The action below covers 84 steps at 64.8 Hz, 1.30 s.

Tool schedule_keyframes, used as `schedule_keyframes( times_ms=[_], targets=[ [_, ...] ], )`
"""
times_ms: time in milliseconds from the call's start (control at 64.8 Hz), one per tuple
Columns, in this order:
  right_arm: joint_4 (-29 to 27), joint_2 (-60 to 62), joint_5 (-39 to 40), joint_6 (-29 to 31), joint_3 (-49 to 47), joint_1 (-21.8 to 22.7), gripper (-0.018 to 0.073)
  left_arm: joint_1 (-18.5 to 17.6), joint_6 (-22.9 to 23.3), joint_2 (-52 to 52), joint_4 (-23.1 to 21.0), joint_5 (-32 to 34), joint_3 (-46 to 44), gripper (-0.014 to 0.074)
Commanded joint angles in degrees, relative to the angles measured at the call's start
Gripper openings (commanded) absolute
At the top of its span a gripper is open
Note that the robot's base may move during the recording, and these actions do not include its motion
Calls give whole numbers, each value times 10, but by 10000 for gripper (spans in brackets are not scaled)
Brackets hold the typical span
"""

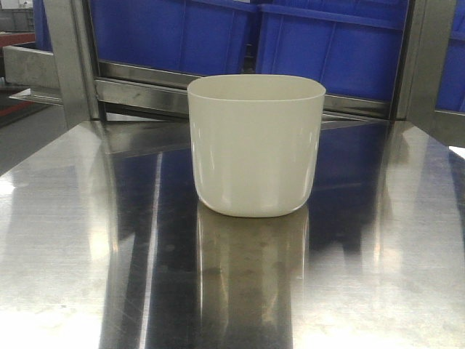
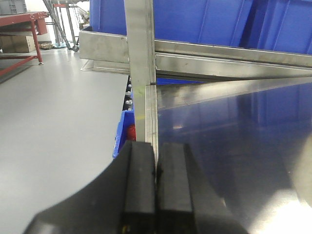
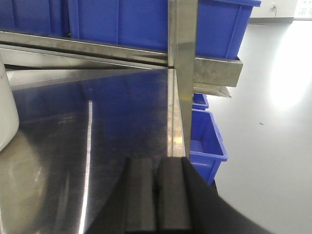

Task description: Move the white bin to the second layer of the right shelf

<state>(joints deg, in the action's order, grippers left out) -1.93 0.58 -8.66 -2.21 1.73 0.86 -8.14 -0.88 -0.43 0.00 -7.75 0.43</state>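
Note:
The white bin [image 1: 254, 145] stands upright and empty on the mirror-like steel table [image 1: 73, 240], near its back middle. Its wall shows at the left edge of the right wrist view as the white bin [image 3: 6, 109]. My left gripper [image 2: 156, 146] is shut with nothing between its pads and hovers over the table's left edge. Over the table's right edge my right gripper [image 3: 156, 161] is also shut on nothing. Both grippers are apart from the bin, and neither appears in the front view. The right shelf second layer is out of view.
Large blue crates [image 1: 174, 33] sit on a steel rack rail [image 1: 138, 83] just behind the table. Upright steel posts [image 2: 140, 58] [image 3: 186, 48] stand at the table's back corners. A smaller blue crate [image 3: 204, 141] sits low at the right. A red bench [image 2: 19, 22] stands far left.

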Motion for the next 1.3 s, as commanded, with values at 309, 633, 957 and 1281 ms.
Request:
schedule_keyframes(
  times_ms=[309,633,957,1281],
  targets=[
    [5,12,54,0,-9,-1,53,-2,2,-9,0,50,21,85],
    [5,12,54,0,-9,-1,53,-2,2,-9,0,50,21,85],
    [3,8,59,0,-30,-1,53,-2,2,-9,0,50,21,85],
    [3,-154,20,0,-132,-1,53,-2,2,-9,0,50,21,85]
  ],
)
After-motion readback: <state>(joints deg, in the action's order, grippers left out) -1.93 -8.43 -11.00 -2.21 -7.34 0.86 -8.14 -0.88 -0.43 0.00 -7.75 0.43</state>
